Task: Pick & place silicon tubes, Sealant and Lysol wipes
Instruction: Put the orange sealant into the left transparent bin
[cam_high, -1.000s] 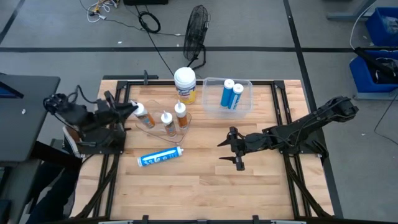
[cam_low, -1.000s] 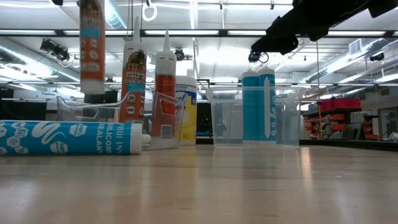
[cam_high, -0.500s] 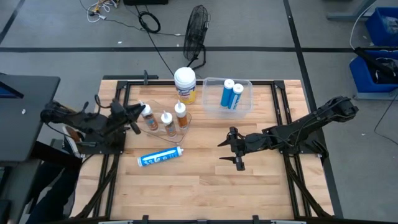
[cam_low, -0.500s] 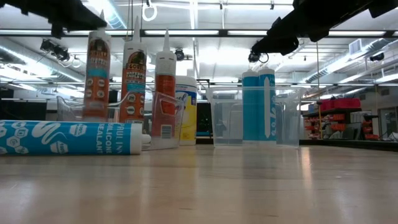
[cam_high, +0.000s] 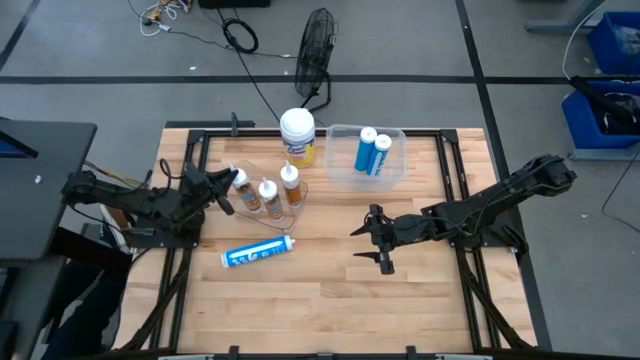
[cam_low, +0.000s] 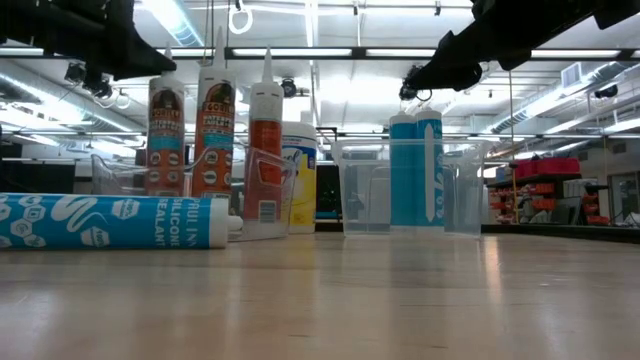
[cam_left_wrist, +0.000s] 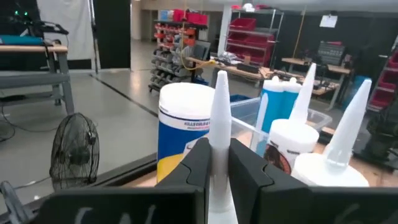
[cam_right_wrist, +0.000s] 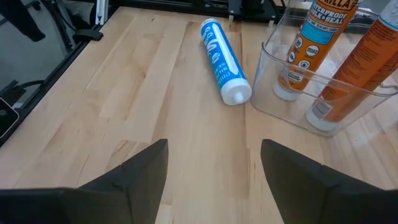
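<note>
**Third orange cartridge lowered into the clear bin**

A second ago the left gripper (cam_high: 222, 186) held an orange cartridge (cam_high: 243, 190) tilted and high, left of the clear bin (cam_low: 262, 215); now that cartridge stands upright inside the bin beside the two other orange cartridges (cam_high: 279, 190), its base level with theirs in the low view; the left arm has stretched out lower and flatter over the counter (cam_high: 340, 300) edge; the right gripper (cam_high: 380, 240) has not moved, and the blue cartridge (cam_high: 258, 254) lying on the counter and the Lysol wipes (cam_high: 297, 136) are where they were

The left fingers (cam_left_wrist: 198, 165) stand narrow, pinched on the cartridge's white nozzle, which only the left wrist view shows plainly; that view also shows the Lysol wipes canister just behind the nozzle, with a floor fan (cam_left_wrist: 74, 150) farther off

The right fingers (cam_right_wrist: 140, 173) stand wide with nothing between them, seen in the right wrist view hovering above bare wood, the lying blue cartridge and the bin ahead of them

The high view alone shows the layout: the Lysol wipes upright at the far edge of the counter, between the orange-cartridge bin and a second clear bin (cam_high: 396, 165) holding two blue cartridges (cam_high: 372, 152); the low view shows these standing upright
</note>
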